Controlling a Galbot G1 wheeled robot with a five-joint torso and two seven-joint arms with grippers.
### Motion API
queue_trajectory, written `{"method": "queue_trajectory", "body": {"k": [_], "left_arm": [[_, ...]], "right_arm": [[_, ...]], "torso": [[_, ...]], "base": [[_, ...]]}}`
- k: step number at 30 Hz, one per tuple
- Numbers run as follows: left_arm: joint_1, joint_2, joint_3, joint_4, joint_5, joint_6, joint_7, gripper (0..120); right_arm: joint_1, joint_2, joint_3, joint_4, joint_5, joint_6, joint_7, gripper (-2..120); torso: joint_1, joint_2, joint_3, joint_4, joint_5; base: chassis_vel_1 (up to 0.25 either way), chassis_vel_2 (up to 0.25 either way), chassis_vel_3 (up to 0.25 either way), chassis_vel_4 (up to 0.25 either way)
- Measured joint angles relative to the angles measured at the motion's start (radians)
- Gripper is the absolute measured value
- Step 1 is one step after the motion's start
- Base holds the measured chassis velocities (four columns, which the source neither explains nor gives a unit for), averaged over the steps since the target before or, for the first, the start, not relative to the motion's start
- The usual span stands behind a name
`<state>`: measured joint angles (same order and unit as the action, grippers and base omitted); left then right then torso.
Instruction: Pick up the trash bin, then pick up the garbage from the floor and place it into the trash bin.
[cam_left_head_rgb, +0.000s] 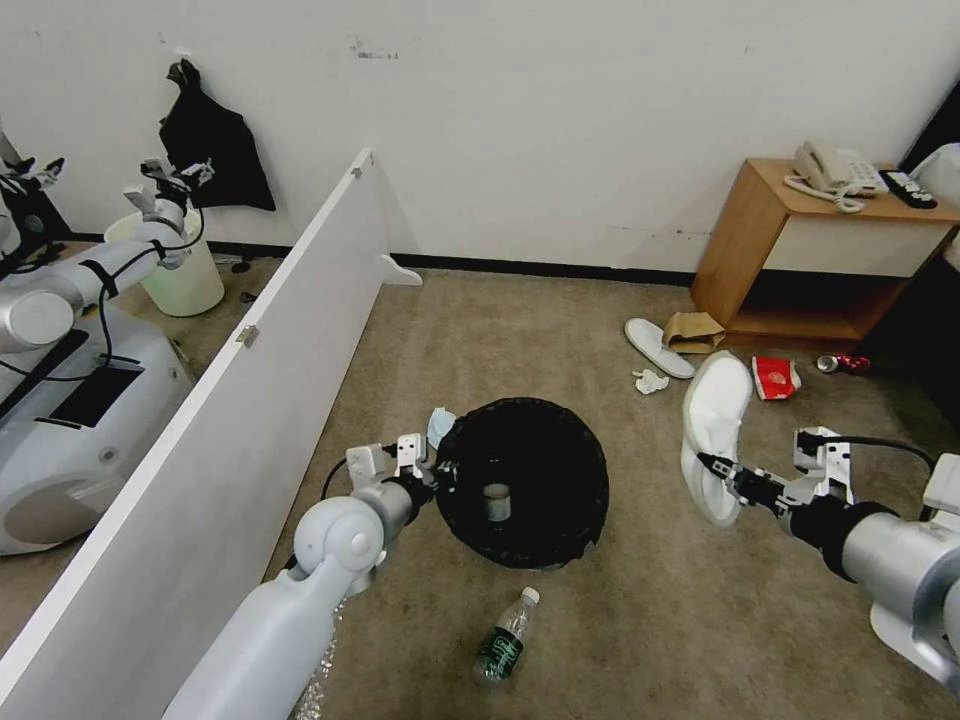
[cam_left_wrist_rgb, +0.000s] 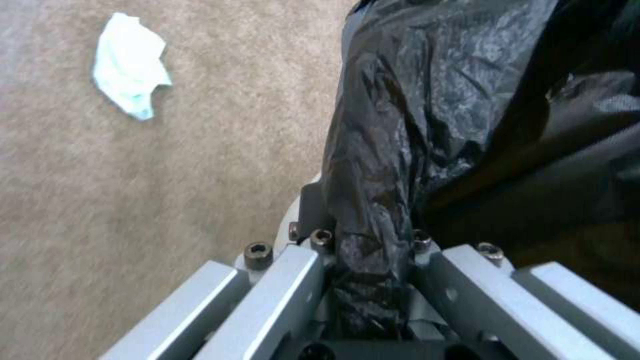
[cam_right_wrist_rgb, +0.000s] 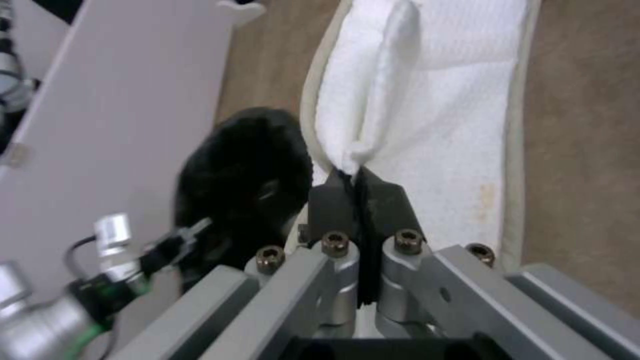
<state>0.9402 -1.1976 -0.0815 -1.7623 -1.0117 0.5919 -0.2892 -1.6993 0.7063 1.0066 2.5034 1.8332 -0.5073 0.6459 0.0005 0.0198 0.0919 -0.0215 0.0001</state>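
Observation:
The trash bin (cam_left_head_rgb: 525, 480), lined with a crinkled black bag, hangs above the carpet with my left gripper (cam_left_head_rgb: 440, 470) shut on its near rim; in the left wrist view the black bag (cam_left_wrist_rgb: 373, 240) is pinched between the jaws. A small object lies inside the bin. My right gripper (cam_left_head_rgb: 712, 464) is shut on the strap of a white slipper (cam_left_head_rgb: 716, 430), held off the floor to the bin's right; the right wrist view shows the slipper (cam_right_wrist_rgb: 440, 100) clamped. Garbage on the floor: a clear bottle (cam_left_head_rgb: 505, 636), a light-blue tissue (cam_left_wrist_rgb: 130, 65), a second slipper (cam_left_head_rgb: 657, 346), a white tissue (cam_left_head_rgb: 650, 381), a brown paper bag (cam_left_head_rgb: 692, 330), a red cup (cam_left_head_rgb: 775, 377), a red can (cam_left_head_rgb: 845, 363).
A long white panel (cam_left_head_rgb: 230, 400) runs along my left. Beyond it stand another robot (cam_left_head_rgb: 70, 400) and a pale bucket-like bin (cam_left_head_rgb: 185, 275). A wooden side table (cam_left_head_rgb: 810, 250) with a phone stands at the back right against the wall.

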Motion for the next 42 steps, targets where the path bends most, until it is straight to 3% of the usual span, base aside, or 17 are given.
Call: {"method": "queue_trajectory", "body": {"k": [9,12,17,27,42], "left_arm": [[-0.161,-0.058,0.092,0.143,0.023,-0.03,0.052,2],[-0.181,-0.066,0.1,0.16,0.026,-0.033,0.061,2],[-0.236,-0.118,0.117,0.217,0.041,-0.044,0.084,2],[-0.258,-0.166,0.13,0.241,0.062,-0.051,0.097,2],[-0.247,-0.173,0.159,0.235,0.118,-0.06,0.13,2]], "right_arm": [[0.042,-0.008,-0.083,-0.002,0.006,-0.035,-0.049,0],[0.04,-0.014,-0.084,-0.002,0.007,-0.037,-0.054,0],[0.028,-0.028,-0.091,-0.003,0.012,-0.048,-0.067,0],[-0.015,-0.034,-0.099,-0.003,-0.001,-0.067,-0.105,0],[-0.011,-0.027,-0.15,-0.003,-0.02,-0.071,-0.135,0]], "torso": [[0.0,0.0,0.0,-0.0001,0.0],[0.0,0.0,0.0,-0.0001,0.0],[0.0,0.0,0.0,-0.0001,0.0],[0.0,0.0,0.0,-0.0001,0.0],[0.0,0.0,0.0,0.0,0.0]], "base": [[0.0,0.0,0.0,0.0],[0.0,0.0,0.0,0.0],[0.0,0.0,0.0,0.0],[0.0,0.0,0.0,0.0],[0.0,0.0,0.0,0.0]]}}
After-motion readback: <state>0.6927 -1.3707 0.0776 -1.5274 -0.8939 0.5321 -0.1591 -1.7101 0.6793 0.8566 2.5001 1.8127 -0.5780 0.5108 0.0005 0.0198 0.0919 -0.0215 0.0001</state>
